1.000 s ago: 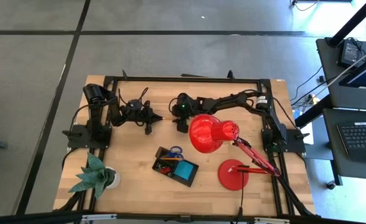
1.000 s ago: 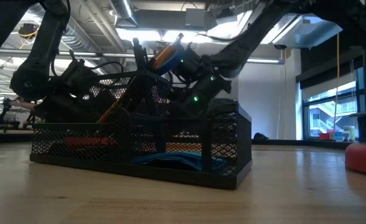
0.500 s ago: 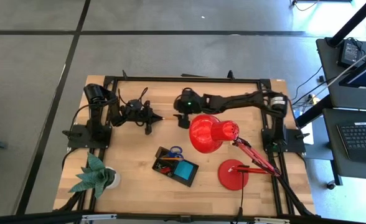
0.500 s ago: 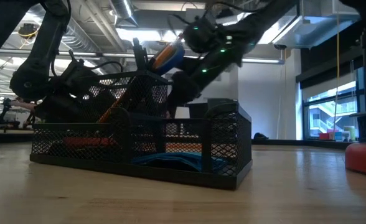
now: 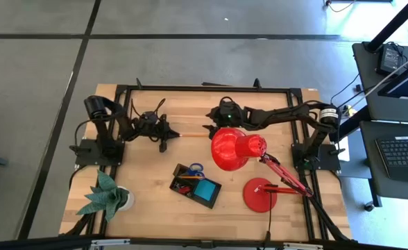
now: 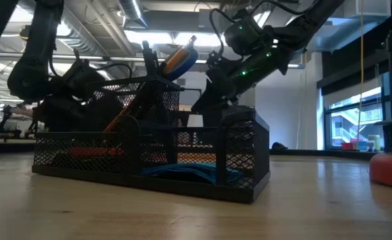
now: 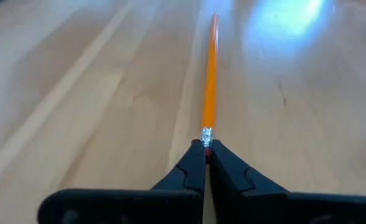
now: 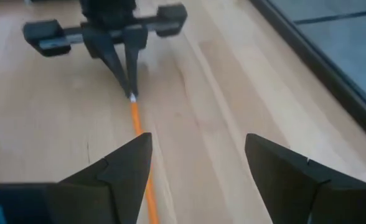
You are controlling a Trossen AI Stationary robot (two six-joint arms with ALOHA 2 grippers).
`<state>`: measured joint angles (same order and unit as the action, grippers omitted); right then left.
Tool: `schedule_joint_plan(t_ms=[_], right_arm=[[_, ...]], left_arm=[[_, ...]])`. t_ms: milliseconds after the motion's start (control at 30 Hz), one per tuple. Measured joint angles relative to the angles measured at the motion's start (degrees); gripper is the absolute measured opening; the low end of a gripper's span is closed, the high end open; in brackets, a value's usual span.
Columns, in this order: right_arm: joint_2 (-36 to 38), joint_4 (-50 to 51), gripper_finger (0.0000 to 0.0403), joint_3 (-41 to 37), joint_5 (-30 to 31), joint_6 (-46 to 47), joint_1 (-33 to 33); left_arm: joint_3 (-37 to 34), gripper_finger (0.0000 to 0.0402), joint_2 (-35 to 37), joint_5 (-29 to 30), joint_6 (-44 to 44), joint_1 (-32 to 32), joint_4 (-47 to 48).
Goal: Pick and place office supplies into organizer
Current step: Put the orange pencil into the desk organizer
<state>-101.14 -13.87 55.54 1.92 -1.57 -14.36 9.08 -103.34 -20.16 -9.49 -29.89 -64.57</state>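
An orange wooden pencil (image 5: 192, 134) runs left to right across the far middle of the table. My left gripper (image 5: 168, 133) is shut on its left end. My right gripper (image 5: 209, 130) is open at the pencil's right end, just beyond the red lamp shade. In the right wrist view the pencil (image 8: 139, 127) passes under and beside its left finger, not between its fingers. The black mesh organizer (image 5: 196, 184) sits on the table's near middle, holding a blue sticky-note pad (image 5: 207, 189), blue-handled scissors (image 5: 196, 168) and pencils. My left gripper pinches the pencil's eraser end (image 7: 206, 134), at the metal band, between its two fingertips (image 7: 192, 163). The fingers come from the table's left and lie along the pencil, which points away toward the table's right. Whether its shaft rests on the wood I cannot tell.
The red desk lamp has its shade (image 5: 235, 148) right beside my right gripper and its round base (image 5: 259, 194) near the right front. A green paper plant (image 5: 107, 194) stands at the near left corner. Black frame rails (image 5: 204, 89) border the table. Bare wood lies between the pencil and the organizer.
My right arm has swung toward the table's right, and its gripper has drawn back a little to the right and far side along the pencil. The pencil's shaft now shows between the two grippers. My left gripper has stayed shut in the same place.
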Motion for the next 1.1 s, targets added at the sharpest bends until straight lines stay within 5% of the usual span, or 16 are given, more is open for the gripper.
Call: schedule_joint_plan(t_ms=[433, 833, 1100], right_arm=[[0.0, 0.61, 0.026, -1.41, -0.01, 1.42, 0.03], [7.6, 5.21, 0.026, -2.46, 11.63, -6.03, -0.49], [11.76, -6.95, 0.026, -14.94, 11.53, -4.41, -3.14]], left_arm=[[0.74, 0.0003, 12.81, 0.87, -2.92, -0.11, 5.67], [8.71, 0.0003, 29.15, 5.13, -9.13, -0.09, 37.76], [18.93, 0.0003, 35.35, 5.97, -12.79, 1.34, 60.97]])
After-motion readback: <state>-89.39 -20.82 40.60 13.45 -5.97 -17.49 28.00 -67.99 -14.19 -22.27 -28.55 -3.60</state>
